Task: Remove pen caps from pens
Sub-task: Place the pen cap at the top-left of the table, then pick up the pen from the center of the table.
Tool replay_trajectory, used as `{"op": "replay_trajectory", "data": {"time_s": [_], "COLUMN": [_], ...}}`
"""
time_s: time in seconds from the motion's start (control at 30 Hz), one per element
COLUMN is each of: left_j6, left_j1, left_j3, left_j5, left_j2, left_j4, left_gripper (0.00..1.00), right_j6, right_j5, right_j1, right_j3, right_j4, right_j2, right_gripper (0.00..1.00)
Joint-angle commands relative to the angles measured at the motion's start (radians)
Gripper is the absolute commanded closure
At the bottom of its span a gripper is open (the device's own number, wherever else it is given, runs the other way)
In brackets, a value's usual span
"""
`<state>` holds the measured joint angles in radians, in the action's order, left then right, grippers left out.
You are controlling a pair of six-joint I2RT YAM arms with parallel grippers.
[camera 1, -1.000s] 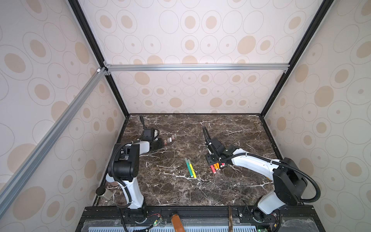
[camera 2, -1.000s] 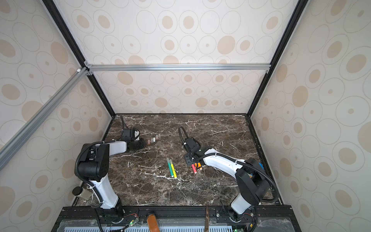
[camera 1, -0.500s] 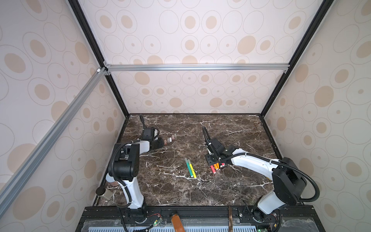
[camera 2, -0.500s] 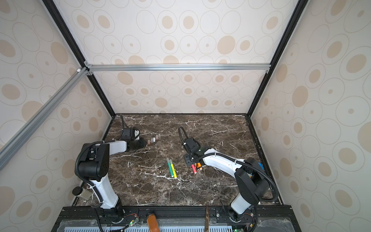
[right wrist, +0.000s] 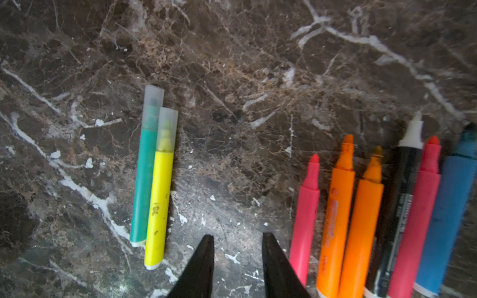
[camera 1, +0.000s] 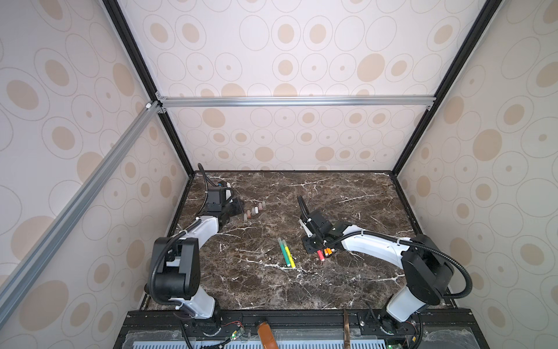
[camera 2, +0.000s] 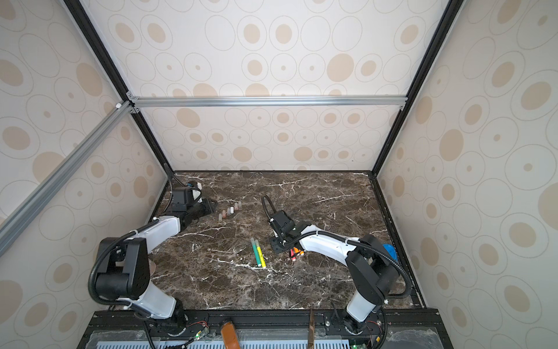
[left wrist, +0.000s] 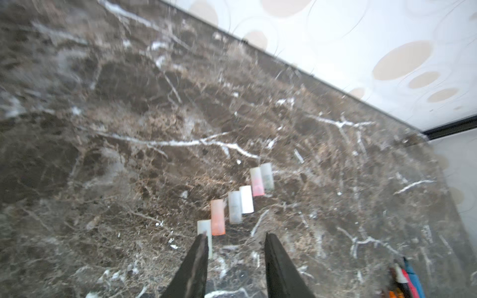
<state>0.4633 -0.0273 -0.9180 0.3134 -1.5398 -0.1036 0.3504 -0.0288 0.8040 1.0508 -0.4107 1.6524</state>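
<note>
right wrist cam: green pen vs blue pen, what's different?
The green pen has its translucent cap on; the blue pen is uncapped, tip bare. Green lies beside the yellow pen, apart; blue ends the row of uncapped pens. Both lie flat on the table.

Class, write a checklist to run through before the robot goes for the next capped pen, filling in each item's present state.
1. Left gripper empty, jaws apart: ok.
2. Right gripper empty, jaws apart: ok.
3. Pens still capped identified: ok, green pen and yellow pen.
4. Those two apart enough for one grasp: not ok, they touch.
5. Loose caps clear of pens: ok.
6. Uncapped pens clear of right gripper: cannot tell.
</note>
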Motion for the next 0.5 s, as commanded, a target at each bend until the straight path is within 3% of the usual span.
{"op": "replay_trajectory", "data": {"time_s": [0.0,0.1,0.2,0.47], "left_j6": [0.034,0.058,0.079,0.144], "left_j1": [0.009,0.01,0.01,0.01], "left_j3": [0.047,0.087,0.129,0.204], "left_j5": [0.005,0.018,0.039,0.102], "left_j2": [0.094,0.161,0.195,0.2], "left_j4": [-0.054,-0.083,-0.114,-0.215], "left_gripper": [0.51,0.34,0.02,0.0], "right_j6": [0.038,0.057,0.071,0.091], "right_j5": [0.014,0.014,0.015,0.004], "right_j1": [0.042,0.07,0.09,0.116], "right_j3": [0.042,0.063,0.082,0.135], "right_j4": [0.001,0.003,0.003,-0.029], "right_j2": [0.036,0.064,0.09,0.163], "right_gripper": [0.65,0.65,0.65,0.65]}}
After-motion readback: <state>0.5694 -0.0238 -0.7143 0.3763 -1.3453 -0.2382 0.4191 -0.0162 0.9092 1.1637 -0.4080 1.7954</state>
